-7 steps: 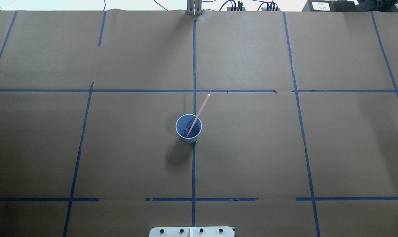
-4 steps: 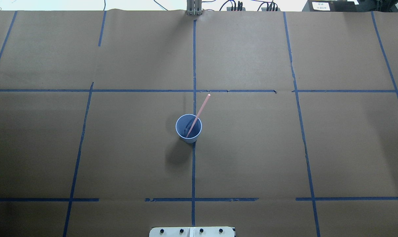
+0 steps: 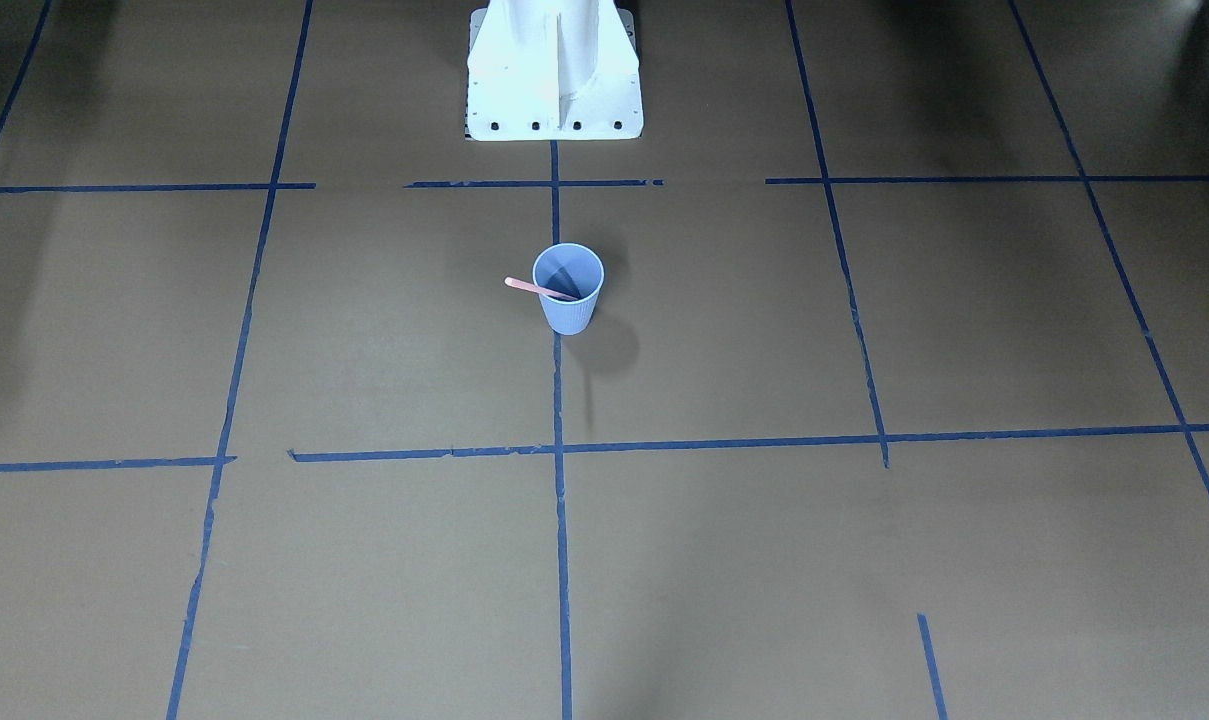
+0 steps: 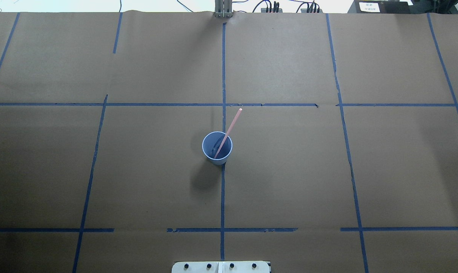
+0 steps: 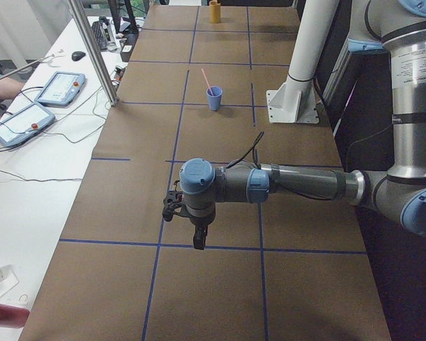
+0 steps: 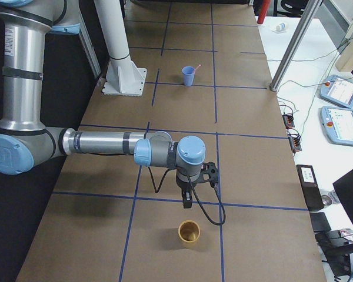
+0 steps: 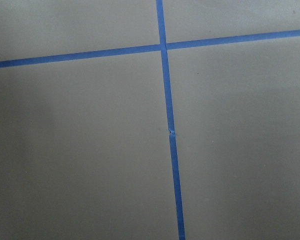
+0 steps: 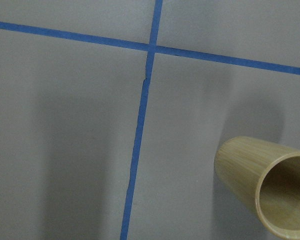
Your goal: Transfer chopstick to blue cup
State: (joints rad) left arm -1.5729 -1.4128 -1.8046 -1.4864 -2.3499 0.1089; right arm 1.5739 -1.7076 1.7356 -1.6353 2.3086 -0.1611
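Brown-papered table (image 4: 289,170) gridded in blue tape (image 4: 222,197) — at its centre the pink chopstick (image 4: 230,125) leans inside the blue cup (image 4: 218,160), unmoved over the last second, so the transfer looks complete. Left gripper (image 5: 199,241) and right gripper (image 6: 187,202) hang well apart from it; their jaw state cannot be told. Bamboo cup (image 6: 189,232) stands near the right one

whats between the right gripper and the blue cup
Only bare taped paper between right gripper and blue cup, per the exterior right view.
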